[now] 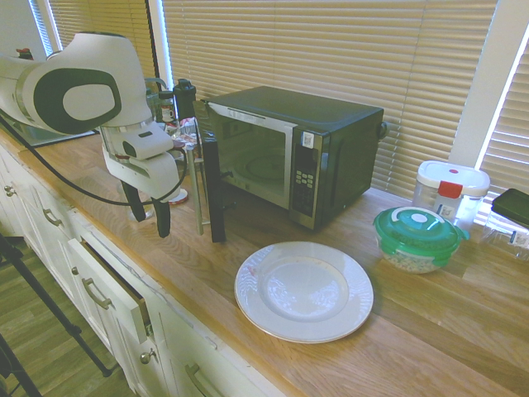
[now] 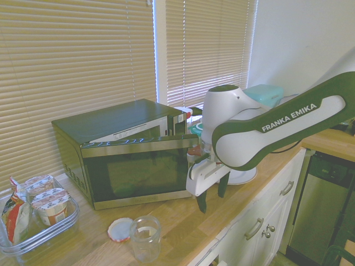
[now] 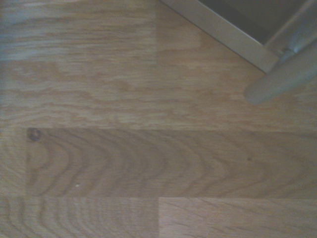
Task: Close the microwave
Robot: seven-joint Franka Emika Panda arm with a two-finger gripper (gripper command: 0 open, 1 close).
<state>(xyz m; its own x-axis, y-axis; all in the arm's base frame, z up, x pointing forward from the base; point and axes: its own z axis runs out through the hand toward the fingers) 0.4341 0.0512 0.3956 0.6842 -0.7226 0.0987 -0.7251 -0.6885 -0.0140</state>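
Observation:
The black microwave (image 1: 314, 153) stands on the wooden counter with its glass door (image 1: 212, 186) swung out, almost square to the front. The door's silver handle (image 1: 198, 192) runs vertically on its outer face. My gripper (image 1: 150, 213) hangs just left of that handle, fingers pointing down and open, holding nothing. From the other side, the gripper (image 2: 211, 195) sits beside the free end of the door (image 2: 138, 173), close to it but apart. The wrist view shows bare counter, the door's silver lower trim (image 3: 223, 30) and the handle's end (image 3: 280, 82).
A white plate (image 1: 303, 290) lies in front of the microwave, with a green-lidded container (image 1: 416, 238) and a white tub (image 1: 450, 188) to its right. Bottles (image 1: 183, 98) stand behind the door. A glass jar (image 2: 145, 238), its lid (image 2: 118, 229) and a tray of cups (image 2: 39, 213) sit near the counter edge.

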